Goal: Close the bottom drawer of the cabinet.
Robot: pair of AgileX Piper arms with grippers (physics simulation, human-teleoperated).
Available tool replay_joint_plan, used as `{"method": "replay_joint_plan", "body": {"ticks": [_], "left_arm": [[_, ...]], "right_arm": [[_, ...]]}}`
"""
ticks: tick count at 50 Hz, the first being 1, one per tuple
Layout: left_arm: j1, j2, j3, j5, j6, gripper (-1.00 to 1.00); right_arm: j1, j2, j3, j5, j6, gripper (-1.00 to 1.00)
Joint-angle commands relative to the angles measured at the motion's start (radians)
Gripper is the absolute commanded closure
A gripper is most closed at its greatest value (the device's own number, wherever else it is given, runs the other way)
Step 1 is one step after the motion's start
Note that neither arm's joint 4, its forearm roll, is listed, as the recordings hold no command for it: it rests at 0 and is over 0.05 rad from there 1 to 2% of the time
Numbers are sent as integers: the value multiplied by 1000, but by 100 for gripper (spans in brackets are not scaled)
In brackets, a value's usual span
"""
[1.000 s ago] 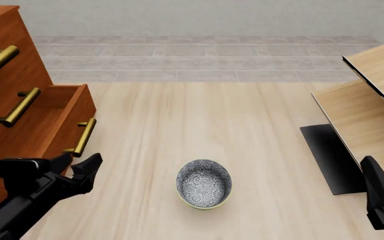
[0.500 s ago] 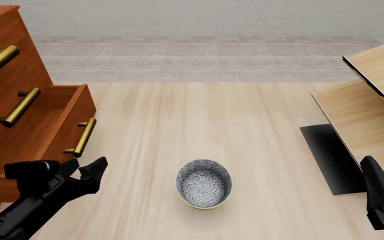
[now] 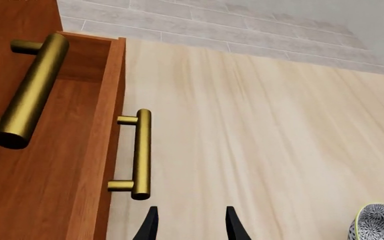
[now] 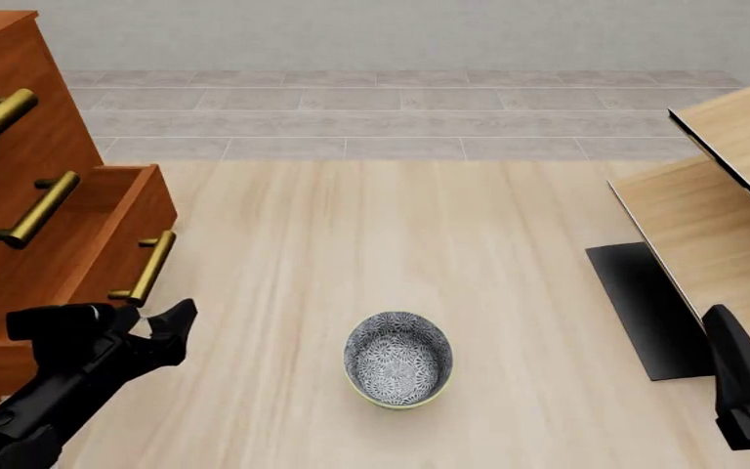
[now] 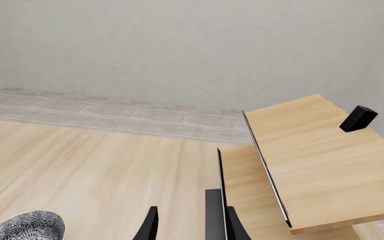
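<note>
The reddish-brown cabinet [image 4: 36, 147] stands at the left edge. Its bottom drawer [image 4: 89, 239] is partly pulled out, and its brass bar handle [image 4: 141, 269] faces the table. In the left wrist view the drawer's front edge [image 3: 115, 100] and handle [image 3: 140, 152] are close ahead. My left gripper [image 4: 153, 327] [image 3: 190, 227] is open and empty. It sits just short of the handle's near end, and I cannot tell if it touches. My right gripper [image 4: 737, 376] [image 5: 190, 227] is open and empty at the far right, away from the cabinet.
A patterned bowl [image 4: 398, 359] sits on the floor-like wooden surface in the near middle, to the right of my left gripper. Pale light-wood furniture with black edges [image 4: 727, 195] and a black panel [image 4: 643, 303] stand at the right. The two upper drawers' handles [image 4: 34, 208] stick out above the bottom drawer.
The bottom drawer has slid a little to the left, into the cabinet. My left gripper has followed it leftward. The right arm has not moved.
</note>
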Motion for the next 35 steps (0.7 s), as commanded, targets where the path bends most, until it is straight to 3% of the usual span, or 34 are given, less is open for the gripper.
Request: {"method": "replay_joint_plan", "body": {"ticks": [1,10,26,35], "left_arm": [[66,36,-32,2,29,-100],[103,3,-51,54,54,-100],[127,37,-49,24,71,-100],[135,15,-60,62,76,-100]], "right_arm": [[1,0,0,0,0,-100],[2,0,0,-3,-6,-100],[0,0,0,-6,-11,-100],[-1,0,0,-7,-13,-100]]}}
